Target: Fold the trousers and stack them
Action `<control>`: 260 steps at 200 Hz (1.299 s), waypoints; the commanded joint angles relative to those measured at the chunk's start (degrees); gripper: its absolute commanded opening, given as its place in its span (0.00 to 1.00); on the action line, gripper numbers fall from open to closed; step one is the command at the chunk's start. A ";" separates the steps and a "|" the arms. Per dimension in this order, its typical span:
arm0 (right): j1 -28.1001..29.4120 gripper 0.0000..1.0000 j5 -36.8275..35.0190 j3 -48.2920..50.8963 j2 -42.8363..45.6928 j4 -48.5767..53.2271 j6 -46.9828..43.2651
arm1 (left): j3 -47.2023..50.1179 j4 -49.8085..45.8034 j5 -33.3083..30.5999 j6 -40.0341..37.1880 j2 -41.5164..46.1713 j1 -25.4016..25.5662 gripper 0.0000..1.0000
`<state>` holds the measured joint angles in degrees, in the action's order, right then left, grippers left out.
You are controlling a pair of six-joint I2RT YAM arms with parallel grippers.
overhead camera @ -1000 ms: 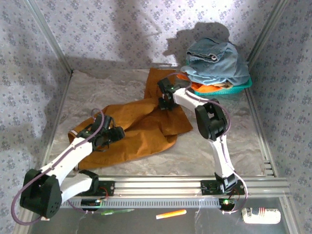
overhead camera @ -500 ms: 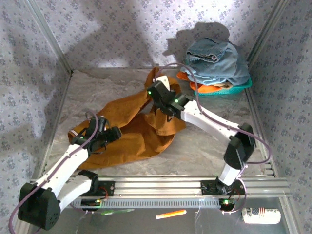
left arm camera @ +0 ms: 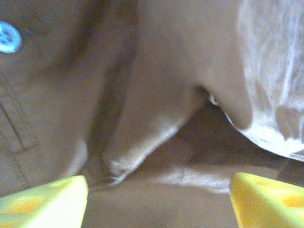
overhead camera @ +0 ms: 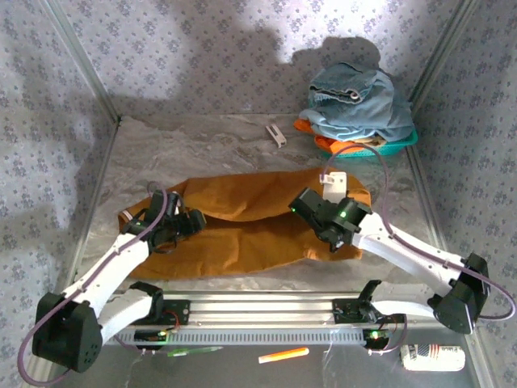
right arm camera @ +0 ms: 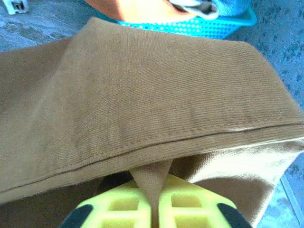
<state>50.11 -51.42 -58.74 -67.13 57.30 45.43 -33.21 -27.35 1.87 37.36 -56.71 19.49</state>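
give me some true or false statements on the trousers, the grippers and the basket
The trousers lie in a long band across the table. True.
The right gripper pinches a fold of trouser cloth. True.
The left gripper is clamped shut. False: its fingers stand wide apart over the cloth.
The blue denim garment lies on the trousers. False: it sits on top of the turquoise basket.

arms (overhead camera: 404, 246): white links, black joints | cables (overhead camera: 22, 356): purple-grey | gripper fingers (right arm camera: 190, 202): yellow | LEDs (overhead camera: 344, 214): green
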 commanded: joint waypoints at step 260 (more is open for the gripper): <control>-13.88 0.56 26.20 9.91 4.03 -12.39 -8.93 | 3.77 -4.11 -7.19 9.69 7.04 -14.57 0.00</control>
<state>36.49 -25.69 -48.99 -63.79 45.12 36.77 -26.13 -31.29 -3.95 48.95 -50.35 5.26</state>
